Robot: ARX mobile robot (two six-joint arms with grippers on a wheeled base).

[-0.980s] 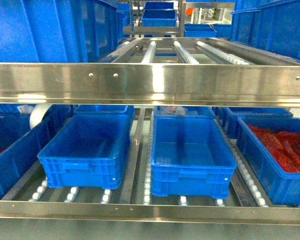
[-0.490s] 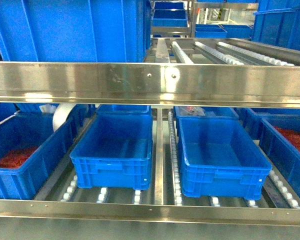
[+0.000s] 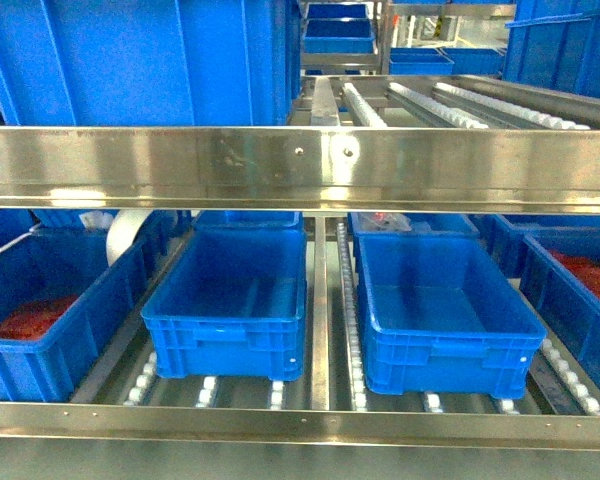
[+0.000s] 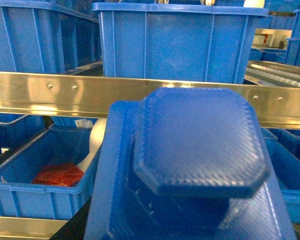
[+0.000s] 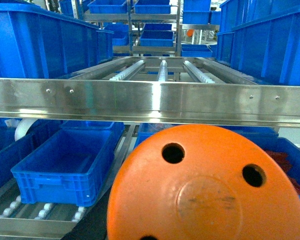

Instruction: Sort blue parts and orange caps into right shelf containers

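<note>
Blue crates fill the lower shelf in the head view: the left middle crate (image 3: 227, 300) at about 7 o'clock of centre and the right middle crate (image 3: 442, 308) at about 5 o'clock both look empty, so as far as can be seen nothing has been sorted into them yet. At 9 o'clock a further crate (image 3: 42, 300) holds a heap of red-orange material (image 3: 30, 317), and at 3 o'clock the far-right crate (image 3: 572, 305) holds more of it; whether these are caps is too blurred to tell.

Neither gripper shows in the head view. The left wrist camera is filled by a blue part (image 4: 200, 145) with an eight-sided raised top, very close to the lens and presumably carried, though no fingers are visible, so I cannot tell whether that gripper is closed. The right wrist camera shows an orange cap (image 5: 210, 185), domed and with round holes, at 6 o'clock of the view, equally close; the jaws are again hidden. My judgement: both pieces are in hand before the shelf and both drops remain.

Against the picture half a second back, the crates and steel rail (image 3: 300, 160) sit almost identically, so the base has nearly stopped; a second back the view was shifted well sideways.
</note>
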